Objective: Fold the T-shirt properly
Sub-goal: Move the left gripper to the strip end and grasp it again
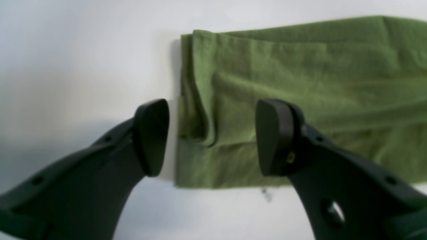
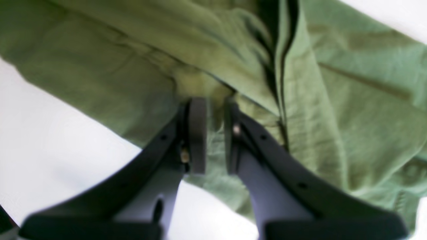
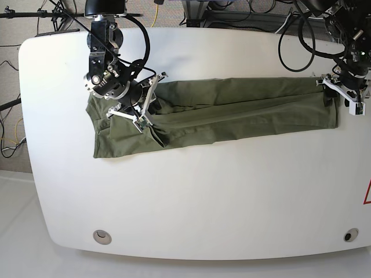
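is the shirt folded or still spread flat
Partly folded: the T-shirt lies as a long narrow strip across the table, layered edges visible in the left wrist view.

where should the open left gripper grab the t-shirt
Probably the stacked end edge of the T-shirt, coming from the bare table beyond it. The left gripper hangs open there, and the folded layers offer a thick lip.
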Robot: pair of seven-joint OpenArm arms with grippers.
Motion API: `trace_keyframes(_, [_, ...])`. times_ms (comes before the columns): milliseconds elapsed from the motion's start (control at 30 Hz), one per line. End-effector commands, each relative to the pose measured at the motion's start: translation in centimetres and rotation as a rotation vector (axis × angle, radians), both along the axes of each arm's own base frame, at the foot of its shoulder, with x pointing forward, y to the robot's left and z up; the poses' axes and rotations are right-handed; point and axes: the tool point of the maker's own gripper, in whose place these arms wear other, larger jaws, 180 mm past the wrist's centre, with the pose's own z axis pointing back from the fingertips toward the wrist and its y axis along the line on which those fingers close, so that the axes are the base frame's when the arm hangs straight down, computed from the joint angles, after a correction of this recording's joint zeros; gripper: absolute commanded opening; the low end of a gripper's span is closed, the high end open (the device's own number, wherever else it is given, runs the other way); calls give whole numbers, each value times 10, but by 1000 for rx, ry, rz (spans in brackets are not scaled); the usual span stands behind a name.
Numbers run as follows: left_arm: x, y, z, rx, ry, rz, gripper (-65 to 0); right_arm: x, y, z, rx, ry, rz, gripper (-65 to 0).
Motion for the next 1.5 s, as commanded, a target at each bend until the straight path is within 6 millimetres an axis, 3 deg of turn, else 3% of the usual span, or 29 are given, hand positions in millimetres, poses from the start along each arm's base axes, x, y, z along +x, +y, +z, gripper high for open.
trace_keyframes(0, [4,5,6,-7,-24,11,-253,6,1,7,17,-35,1,-568])
trace_keyframes(433, [5,-3,6,-73,-33,1,-224,5,-2,11,-29,-19,33,-568])
trace_keyframes(700, [1,4,-15,-105,16,42,-231,5,-3,10,-18,-26,15,-565])
trace_keyframes(1167, [0,-2,-42,-200,50,80,-240,5,-4,11,-21,-28,18,-565])
trace_keyframes(1467, [15,-2,-36,-209,1,70,-244,5,-5,10,-21,-28,19,-564])
